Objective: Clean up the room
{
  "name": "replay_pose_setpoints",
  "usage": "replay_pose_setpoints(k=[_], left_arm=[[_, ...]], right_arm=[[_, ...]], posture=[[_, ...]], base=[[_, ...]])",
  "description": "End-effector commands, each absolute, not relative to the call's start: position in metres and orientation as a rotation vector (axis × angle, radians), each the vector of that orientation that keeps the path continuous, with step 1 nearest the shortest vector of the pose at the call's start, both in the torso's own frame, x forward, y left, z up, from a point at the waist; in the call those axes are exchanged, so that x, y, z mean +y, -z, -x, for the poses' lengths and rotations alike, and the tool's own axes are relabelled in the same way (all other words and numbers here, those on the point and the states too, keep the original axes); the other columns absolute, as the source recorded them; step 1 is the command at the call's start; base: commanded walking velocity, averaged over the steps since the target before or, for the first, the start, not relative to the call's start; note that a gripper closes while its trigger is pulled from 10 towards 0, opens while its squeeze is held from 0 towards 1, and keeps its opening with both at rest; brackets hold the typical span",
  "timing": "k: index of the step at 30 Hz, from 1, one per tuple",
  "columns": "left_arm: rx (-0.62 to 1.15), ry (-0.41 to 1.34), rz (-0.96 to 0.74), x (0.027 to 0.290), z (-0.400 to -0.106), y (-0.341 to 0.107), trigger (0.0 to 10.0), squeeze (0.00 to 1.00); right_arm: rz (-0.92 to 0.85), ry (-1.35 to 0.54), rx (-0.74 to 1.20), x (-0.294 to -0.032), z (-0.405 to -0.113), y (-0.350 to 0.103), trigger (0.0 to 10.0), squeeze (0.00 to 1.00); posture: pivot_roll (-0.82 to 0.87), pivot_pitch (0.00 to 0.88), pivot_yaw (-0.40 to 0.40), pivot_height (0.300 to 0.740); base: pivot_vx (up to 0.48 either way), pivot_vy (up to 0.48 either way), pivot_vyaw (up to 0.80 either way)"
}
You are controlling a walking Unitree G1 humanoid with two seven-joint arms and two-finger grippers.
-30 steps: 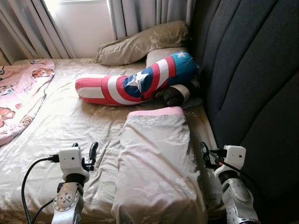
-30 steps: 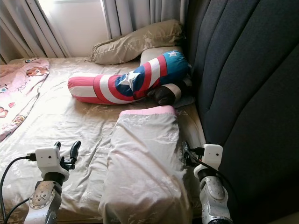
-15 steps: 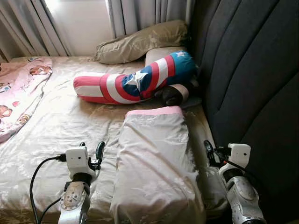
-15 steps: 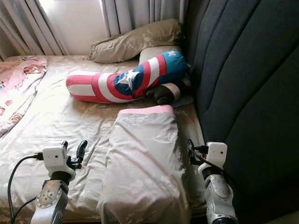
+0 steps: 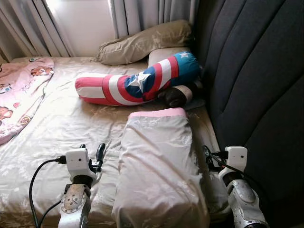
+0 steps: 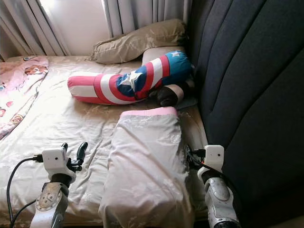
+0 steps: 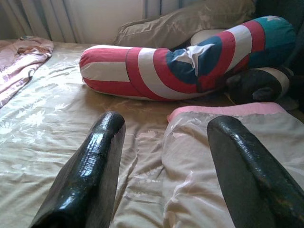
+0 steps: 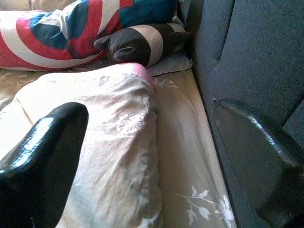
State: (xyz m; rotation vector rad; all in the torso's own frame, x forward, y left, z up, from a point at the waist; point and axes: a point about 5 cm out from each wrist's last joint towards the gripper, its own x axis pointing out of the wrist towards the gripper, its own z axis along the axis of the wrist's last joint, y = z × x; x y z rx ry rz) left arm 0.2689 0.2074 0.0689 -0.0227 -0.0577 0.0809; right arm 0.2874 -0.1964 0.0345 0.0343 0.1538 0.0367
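Flanking the folded blanket (image 5: 159,166), left gripper (image 5: 91,151) and right gripper (image 5: 207,155) fingers spread.

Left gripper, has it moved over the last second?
Yes. The left gripper has shifted sideways toward the folded beige blanket, narrowing the gap to its edge.

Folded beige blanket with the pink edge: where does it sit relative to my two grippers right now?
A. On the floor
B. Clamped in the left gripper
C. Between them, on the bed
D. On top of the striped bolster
C: the folded blanket lies on the bed, with the open left gripper and open right gripper either side.
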Motion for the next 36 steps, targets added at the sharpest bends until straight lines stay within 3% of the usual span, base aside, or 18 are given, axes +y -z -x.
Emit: replay_pose_setpoints(k=[1, 36], left_arm=[[-0.077, -0.09, 0.021, 0.2108, -0.2689, -0.074, 10.0, 0.0], [-0.06, -0.075, 0.034, 0.2061, -0.2671, -0.0708, 10.0, 0.0]], right_arm=[[-0.04, -0.04, 0.133, -0.196, -0.2858, -0.0367, 10.0, 0.0], [-0.018, -0.053, 0.196, -0.1917, -0.2842, -0.0295, 10.0, 0.0]], posture=[[-0.06, 0.0, 0.009, 0.691], [-0.06, 0.0, 0.0, 0.662]], base=[[0.0, 0.0, 0.0], [0.0, 0.0, 0.0]])
